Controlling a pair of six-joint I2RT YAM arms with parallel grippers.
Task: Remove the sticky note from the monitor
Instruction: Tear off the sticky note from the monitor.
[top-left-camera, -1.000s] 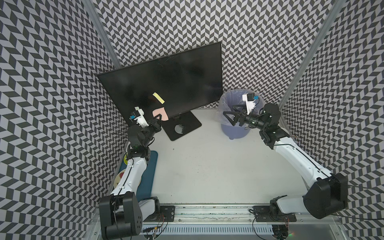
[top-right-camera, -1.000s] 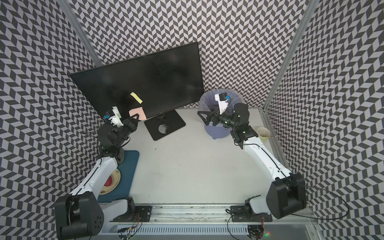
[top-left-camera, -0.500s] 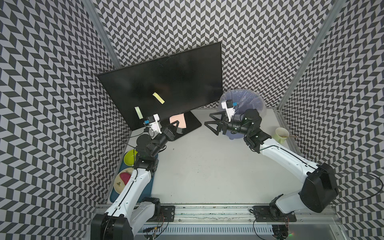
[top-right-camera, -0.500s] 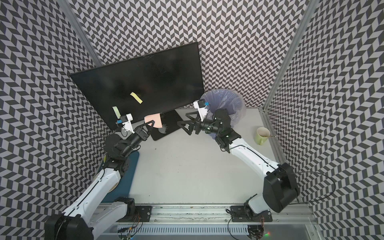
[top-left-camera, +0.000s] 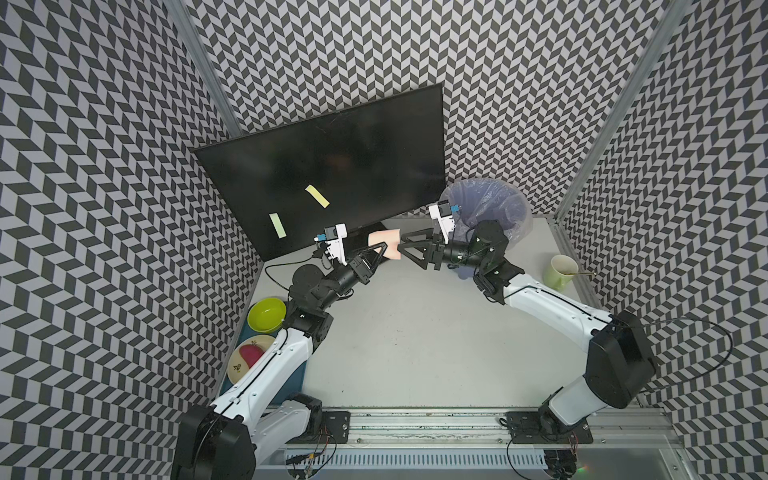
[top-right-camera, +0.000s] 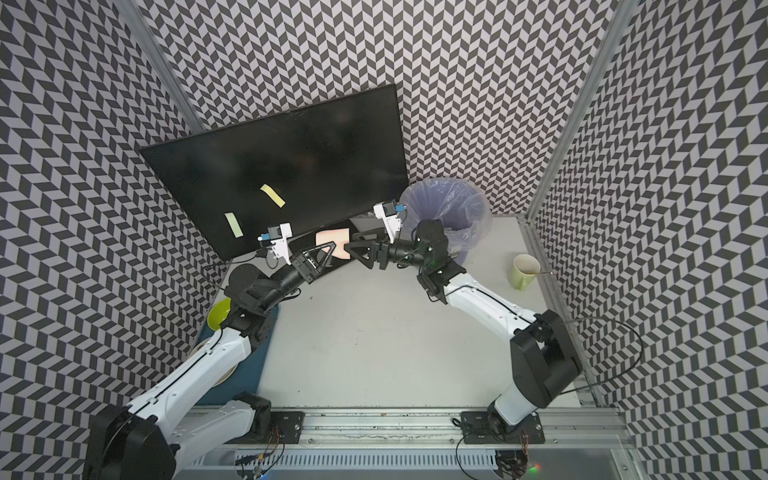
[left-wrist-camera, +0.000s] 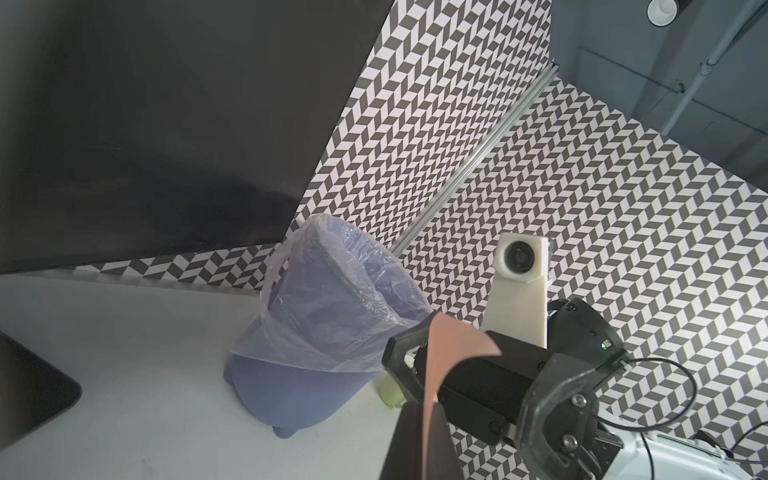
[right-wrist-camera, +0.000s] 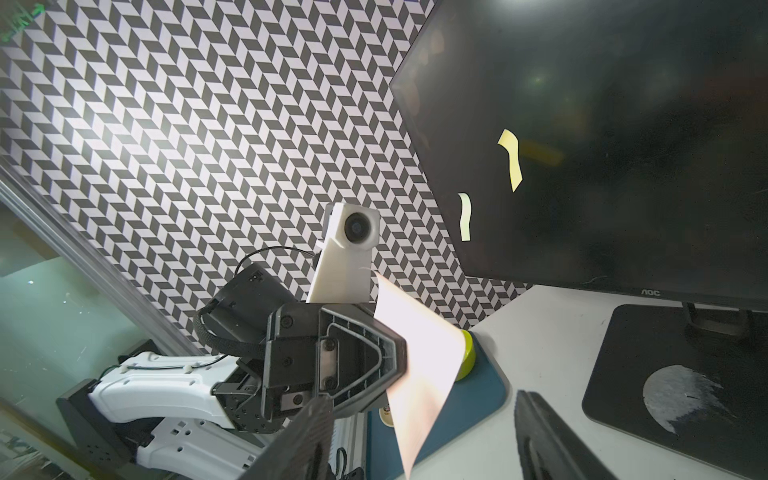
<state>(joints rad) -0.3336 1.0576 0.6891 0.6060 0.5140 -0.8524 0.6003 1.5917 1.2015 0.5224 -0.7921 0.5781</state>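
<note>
The monitor (top-left-camera: 332, 158) stands at the back left, with two yellow sticky notes (top-left-camera: 317, 195) (top-left-camera: 277, 225) stuck on its screen. A pink sticky note (top-left-camera: 384, 243) is off the screen and held in the air in front of the monitor's base. My left gripper (top-left-camera: 381, 250) is shut on one edge of it. My right gripper (top-left-camera: 401, 246) faces it from the other side. In the right wrist view the pink sticky note (right-wrist-camera: 419, 361) hangs between the right gripper's (right-wrist-camera: 419, 440) open fingers (right-wrist-camera: 307, 440) without touching them.
A purple bin (top-left-camera: 494, 208) lined with a clear bag stands right of the monitor, behind the right arm. A green mug (top-left-camera: 561, 272) sits at the right edge. A green bowl (top-left-camera: 267, 314) and a plate (top-left-camera: 249, 361) lie on a blue mat at the left.
The left arm carried the pink note from the screen toward the table's middle. The right gripper came from above the bin to meet it, and its jaws have narrowed around the note.
</note>
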